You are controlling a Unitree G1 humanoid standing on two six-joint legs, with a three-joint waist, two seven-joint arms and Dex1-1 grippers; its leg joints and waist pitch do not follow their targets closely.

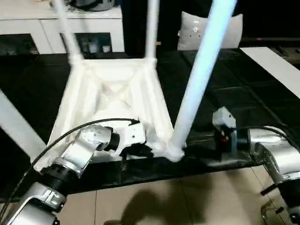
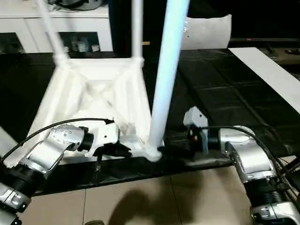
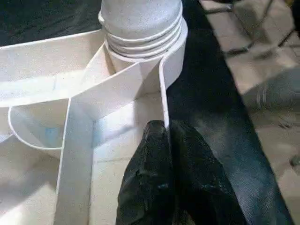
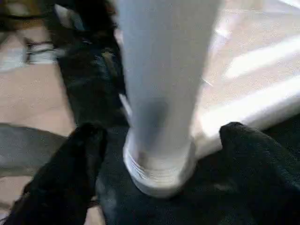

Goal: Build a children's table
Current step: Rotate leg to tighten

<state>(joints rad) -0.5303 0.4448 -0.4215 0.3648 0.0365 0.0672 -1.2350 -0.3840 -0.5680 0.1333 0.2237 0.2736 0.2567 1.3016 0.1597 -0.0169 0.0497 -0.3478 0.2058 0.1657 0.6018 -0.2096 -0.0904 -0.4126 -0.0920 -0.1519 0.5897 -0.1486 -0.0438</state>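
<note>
The children's table [image 1: 110, 101] lay upside down on the black desk [image 1: 262, 89], ribbed underside up, its near edge right at the desk's front. Four tapered legs rose from its corner sockets: two at the far corners, one at the near left, and the near right leg [image 1: 199, 77] standing tall just ahead of the right pincer.

The left pincer [image 3: 168, 140] was pressed shut, its two black fingers [image 3: 150, 178] together, the tips pinching the thin rim wall [image 3: 164, 101] of the tabletop. Just beyond those tips sat the threaded base of the leg [image 3: 140, 28], seated in its round corner socket [image 3: 176, 58] (the screw ridges plain to see in the left wrist view).

The right pincer [image 4: 159, 154] stood wide, one finger [image 4: 70, 173] on each side of the same leg's base, apart from it and gripping nothing. From the head views, that pincer [image 2: 180, 150] came in level from the right of the socket, the left one [image 2: 117, 149] from the other side along the table's near edge.

Behind the desk stood a white cabinet [image 1: 61, 30] with glass doors, and a pale grey cushion [image 1: 197, 30] beside it. Tan floor tiles [image 1: 187, 197] showed below the desk's front.
</note>
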